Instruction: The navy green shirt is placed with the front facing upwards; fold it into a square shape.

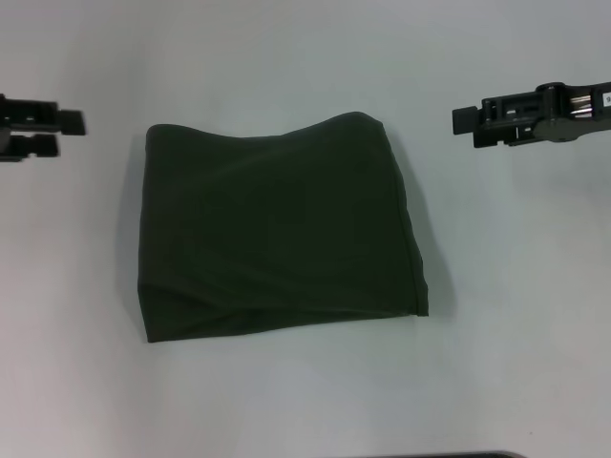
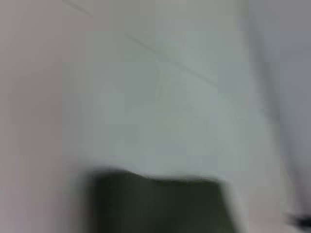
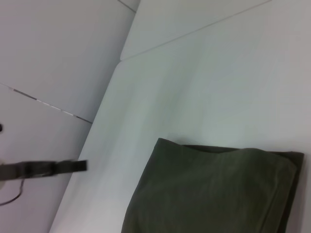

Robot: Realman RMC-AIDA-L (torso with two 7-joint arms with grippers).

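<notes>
The navy green shirt lies folded into a rough square at the middle of the white table, plain side up, with no lettering showing. Its far edge is wavy and a crease runs along the near left corner. My left gripper hovers off the shirt's far left corner, clear of the cloth, its two fingers apart with nothing between them. Off the far right corner, my right gripper also holds nothing. The shirt shows blurred in the left wrist view, and the shirt shows as a folded edge in the right wrist view.
White tabletop surrounds the shirt on all sides. A dark edge shows at the near border of the head view. The table's far edge and a pale wall or floor with seams lie beyond it.
</notes>
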